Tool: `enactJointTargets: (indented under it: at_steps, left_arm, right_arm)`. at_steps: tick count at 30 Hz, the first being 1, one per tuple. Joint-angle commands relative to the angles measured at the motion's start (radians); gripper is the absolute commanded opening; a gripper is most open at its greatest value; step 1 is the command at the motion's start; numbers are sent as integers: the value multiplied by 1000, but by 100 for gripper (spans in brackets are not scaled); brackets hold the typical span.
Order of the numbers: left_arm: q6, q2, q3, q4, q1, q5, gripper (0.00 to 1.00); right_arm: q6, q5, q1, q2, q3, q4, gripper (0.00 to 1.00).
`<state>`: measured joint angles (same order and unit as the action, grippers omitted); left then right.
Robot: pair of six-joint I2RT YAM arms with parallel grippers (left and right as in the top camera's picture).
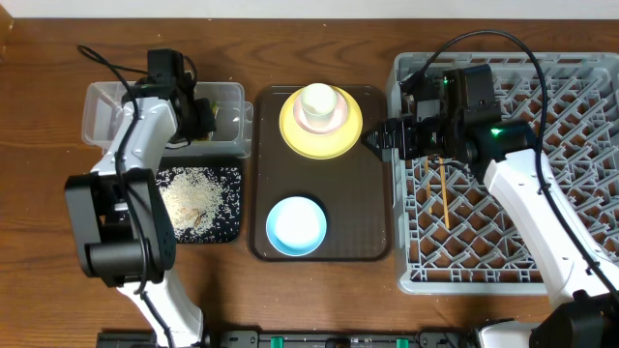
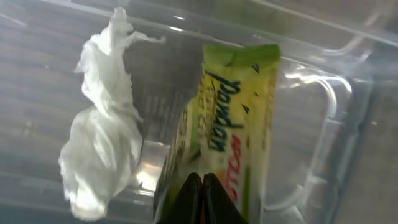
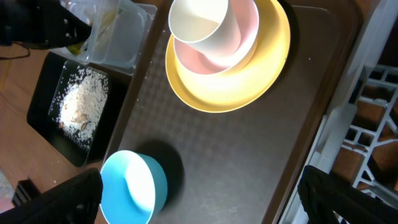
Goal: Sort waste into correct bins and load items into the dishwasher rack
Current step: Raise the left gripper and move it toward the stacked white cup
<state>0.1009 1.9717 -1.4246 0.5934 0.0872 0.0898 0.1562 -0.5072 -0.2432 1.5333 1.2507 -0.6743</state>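
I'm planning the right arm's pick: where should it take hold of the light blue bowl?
I'd pinch the light blue bowl by its rim from above, one finger inside, one outside, on the dishwasher rack side. It sits upright, mouth up, on the brown tray.

Crumpled white paper tissue (image 2: 102,124): plain white.
Green-and-yellow foil snack wrapper (image 2: 239,118): green top band, yellow body, dark lettering, some red print.
Clear rectangular plastic tub (image 1: 102,116): colourless.
Shallow black rectangular tray (image 1: 232,232): speckled with whitish rice-like scraps (image 1: 193,198).
Dark brown serving tray (image 1: 358,213): fine dotted texture.
Round yellow plate (image 1: 295,140), pale pink bowl (image 3: 239,46), small white cup (image 3: 199,25), light blue bowl (image 1: 295,224): all unpatterned.
Grey plastic lattice rack (image 1: 580,87).
Two thin tan wooden chopsticks (image 1: 444,198).
Brown wood-grain counter (image 1: 39,242).
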Motion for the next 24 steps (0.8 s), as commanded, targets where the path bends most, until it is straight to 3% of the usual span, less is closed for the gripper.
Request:
enactJointTargets:
  at_steps: [1,4,8,14,20,24]
  left_arm:
    - [-30,1,-32,-18,3,-35,7]
    - [-41,1,-66,-14,3,-42,8]
    - [-41,0,-154,37,3,-50,17]
    - [-40,-23,-332,217,-2,-21,31]
    - [-34,-77,-393,380,-26,249,66]
    - [103,-90,-393,386,-50,499,68]
  right_arm:
    - [3,-13,-7,-9,11,1,99]
    - [3,-13,-7,-9,11,1,99]
    - [3,-13,-7,-9,11,1,99]
    - [3,-13,-7,-9,11,1,99]
    - [3,-13,-7,-9,11,1,99]
    - [3,-13,-7,-9,11,1,99]
